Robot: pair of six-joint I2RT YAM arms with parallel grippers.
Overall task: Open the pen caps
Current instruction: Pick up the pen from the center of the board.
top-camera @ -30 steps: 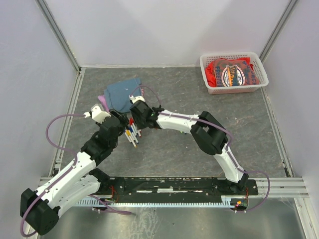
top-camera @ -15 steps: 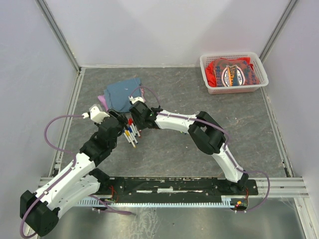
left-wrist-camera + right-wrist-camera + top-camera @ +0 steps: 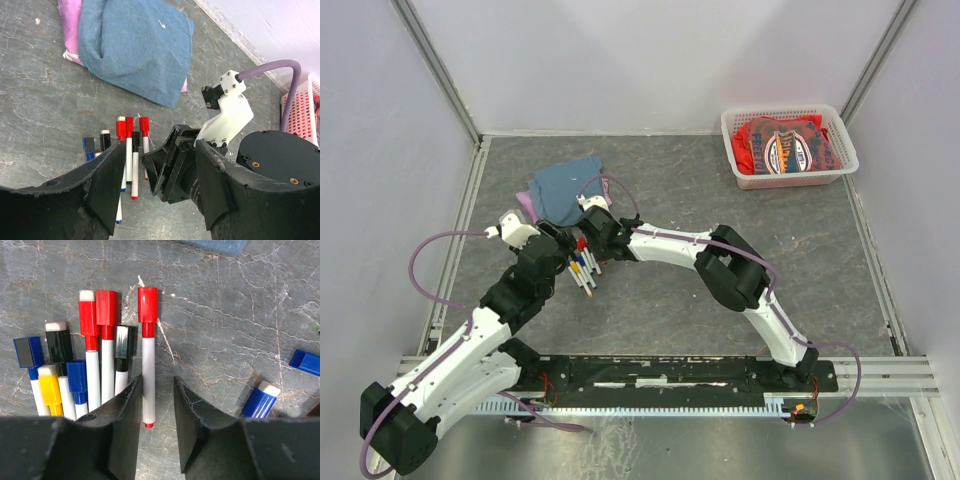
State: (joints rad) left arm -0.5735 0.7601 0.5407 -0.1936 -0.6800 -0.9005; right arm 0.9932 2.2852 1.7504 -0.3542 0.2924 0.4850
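Red cap (image 3: 147, 304) looks light, stiff, slick; pinch its flat sides. Right jaws spread astride its barrel (image 3: 149, 365); left jaws spread, empty.

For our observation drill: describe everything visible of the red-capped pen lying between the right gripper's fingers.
This pen has a thin white barrel, a red cap with a narrower collar on its far end, and a small red plug at the near end. It lies flat on the grey table, parallel to the row, just apart from the black-capped pen. Its near end sits inside the open right gripper, close to one finger; contact is unclear.
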